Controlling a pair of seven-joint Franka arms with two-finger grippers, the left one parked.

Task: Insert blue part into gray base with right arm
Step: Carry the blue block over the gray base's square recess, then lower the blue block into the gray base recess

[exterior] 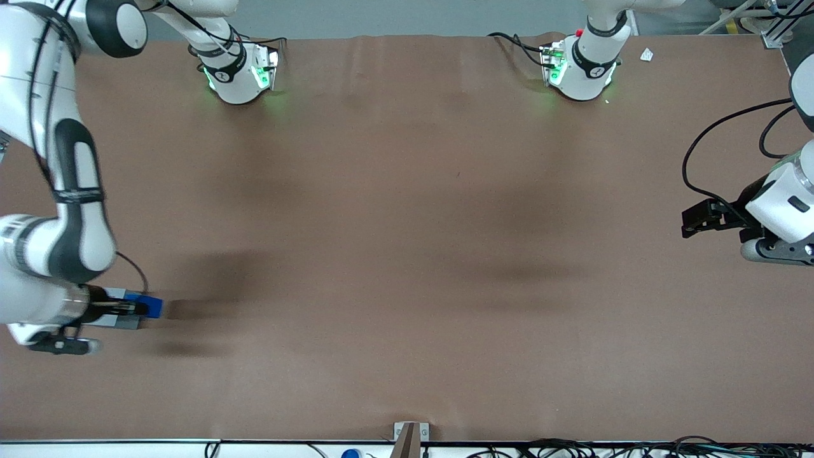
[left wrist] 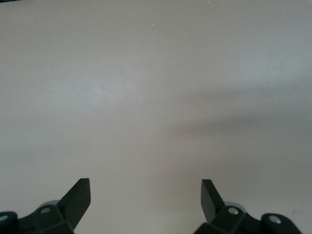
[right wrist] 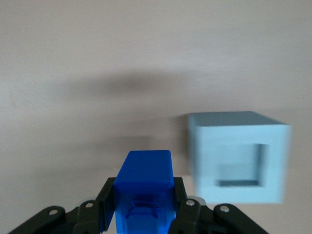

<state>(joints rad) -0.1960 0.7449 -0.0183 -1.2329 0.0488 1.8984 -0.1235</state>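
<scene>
The right arm's gripper hangs low over the table at the working arm's end, shut on the blue part. In the wrist view the blue part sits clamped between the two black fingers, held above the table. The gray base lies on the table beside the blue part, apart from it, its square recess facing up and empty. Seen from the front, the gray base shows only as edges under the gripper.
The brown table stretches toward the parked arm's end. Two arm bases stand along the table's edge farthest from the front camera. A small bracket and cables sit at the nearest edge.
</scene>
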